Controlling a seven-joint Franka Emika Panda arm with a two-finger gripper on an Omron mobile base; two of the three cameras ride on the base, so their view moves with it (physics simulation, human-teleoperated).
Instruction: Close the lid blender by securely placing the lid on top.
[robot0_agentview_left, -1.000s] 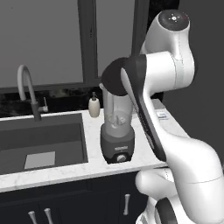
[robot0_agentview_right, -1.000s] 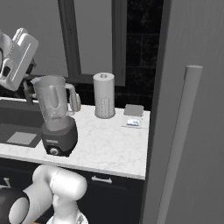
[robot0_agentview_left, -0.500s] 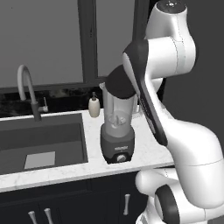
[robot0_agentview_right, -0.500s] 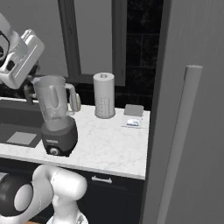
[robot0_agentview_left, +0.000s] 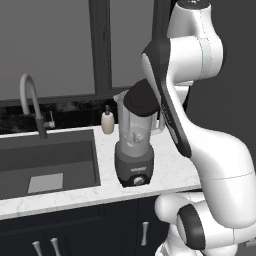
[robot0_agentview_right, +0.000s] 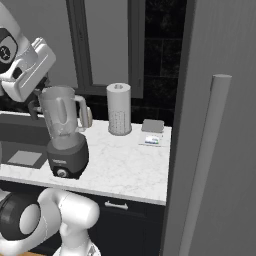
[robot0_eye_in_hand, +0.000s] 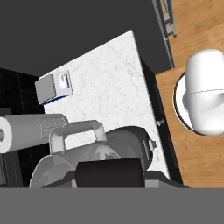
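Blender on counter, sink left.

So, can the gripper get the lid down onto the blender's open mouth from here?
Probably yes: the lid hangs tilted beside the upper part of the blender's jar, and nothing shows between them.

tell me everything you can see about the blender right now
The blender is a tall clear jar, plastic by its look, with a side handle, upright on a dark grey motor base with a front knob. It stands on the white marble counter beside the sink. From the hand camera, a dark slab shows in front of the jar's side. Whether anything touches it, I can't tell.
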